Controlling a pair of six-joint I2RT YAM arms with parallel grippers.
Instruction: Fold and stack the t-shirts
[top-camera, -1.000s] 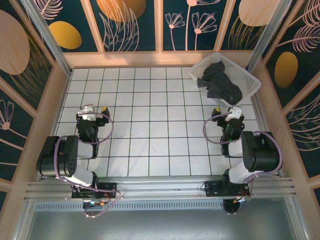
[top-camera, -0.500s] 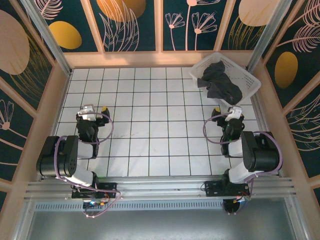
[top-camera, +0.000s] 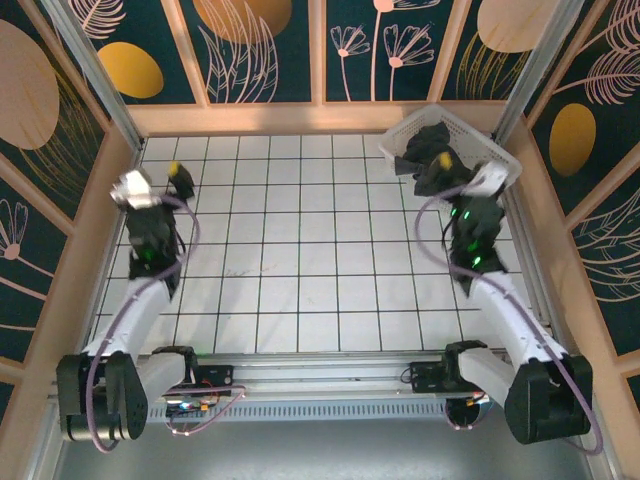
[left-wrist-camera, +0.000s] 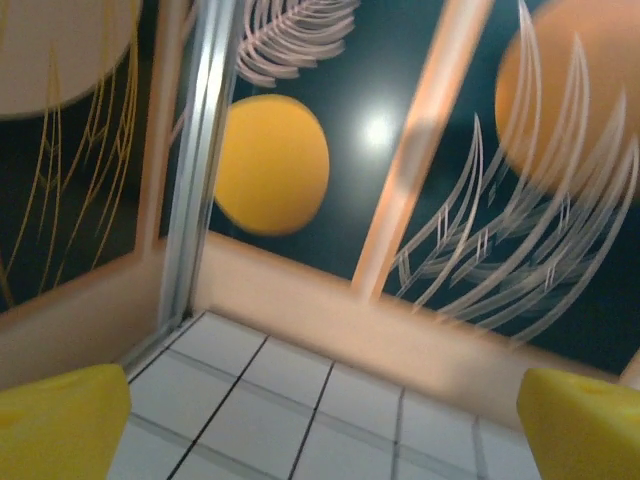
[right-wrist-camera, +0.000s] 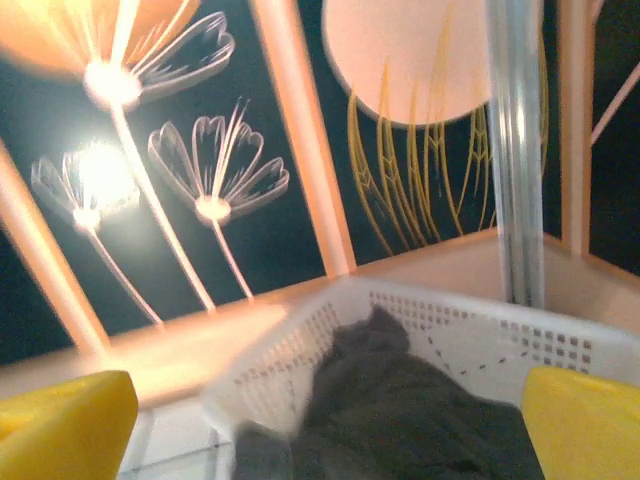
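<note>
Beneath floral panels (top-camera: 265, 50), gridded table (top-camera: 300, 240), t-shirts (right-wrist-camera: 400, 410) in basket (right-wrist-camera: 470, 335)

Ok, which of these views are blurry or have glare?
Left wrist view: blurred throughout, with a soft glare spot on the dark wall panel. Right wrist view: blurred too, strong glare on the flower panel, basket and t-shirts soft. Top external view: sharp except for the motion-blurred arms and grippers, evenly lit.

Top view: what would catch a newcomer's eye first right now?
The dark t-shirts lie heaped in the white basket at the table's far right corner, with the right gripper open and facing them from the near side. The left gripper hangs open over the white tiled table near its far left side.
</note>
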